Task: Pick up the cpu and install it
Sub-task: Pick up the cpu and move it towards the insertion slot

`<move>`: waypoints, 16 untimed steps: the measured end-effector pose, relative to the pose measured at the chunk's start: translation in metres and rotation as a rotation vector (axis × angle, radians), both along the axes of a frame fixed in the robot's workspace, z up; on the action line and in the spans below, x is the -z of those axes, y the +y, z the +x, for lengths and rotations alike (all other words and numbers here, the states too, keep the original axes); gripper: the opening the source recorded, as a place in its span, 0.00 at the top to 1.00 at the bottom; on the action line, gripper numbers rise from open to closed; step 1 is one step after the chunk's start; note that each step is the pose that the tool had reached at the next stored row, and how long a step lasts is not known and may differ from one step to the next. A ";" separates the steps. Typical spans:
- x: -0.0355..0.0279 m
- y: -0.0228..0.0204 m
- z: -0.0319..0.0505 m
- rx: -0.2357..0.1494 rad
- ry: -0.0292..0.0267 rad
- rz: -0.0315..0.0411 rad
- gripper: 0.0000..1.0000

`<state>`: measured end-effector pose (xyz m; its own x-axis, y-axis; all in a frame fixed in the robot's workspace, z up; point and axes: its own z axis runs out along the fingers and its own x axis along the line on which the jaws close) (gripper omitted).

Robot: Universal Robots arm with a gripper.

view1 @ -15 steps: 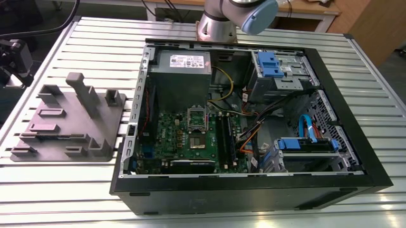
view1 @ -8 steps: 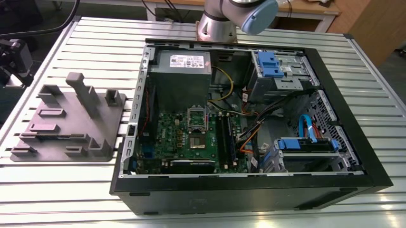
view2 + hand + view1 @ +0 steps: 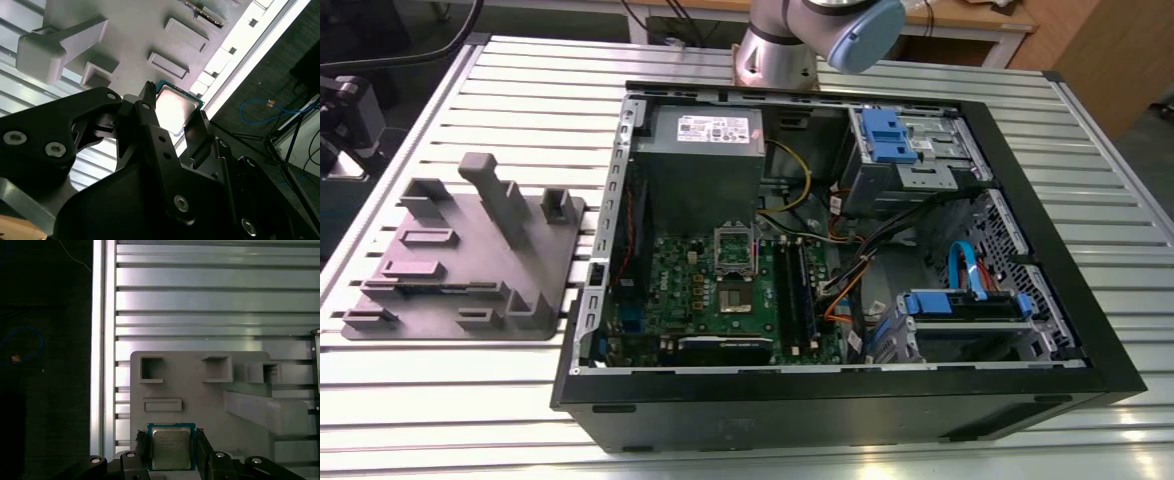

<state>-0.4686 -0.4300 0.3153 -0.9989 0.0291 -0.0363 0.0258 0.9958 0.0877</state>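
We see the gripper [image 3: 171, 443] pinching the cpu [image 3: 171, 451] by two opposite edges — we would hold it level, squeezing gently.

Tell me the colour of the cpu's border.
Green edging runs around the cpu, framing its silvery-grey top; it shows best in the first wrist view.
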 end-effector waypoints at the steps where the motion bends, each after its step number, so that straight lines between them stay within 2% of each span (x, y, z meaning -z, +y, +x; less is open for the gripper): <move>1: -0.0014 0.0000 0.0000 0.000 0.0000 0.0008 0.53; 13: -0.0101 0.0000 0.0000 0.000 0.0000 0.0028 0.53; 16: -0.0104 0.0000 0.0000 0.000 -0.0003 0.0033 0.53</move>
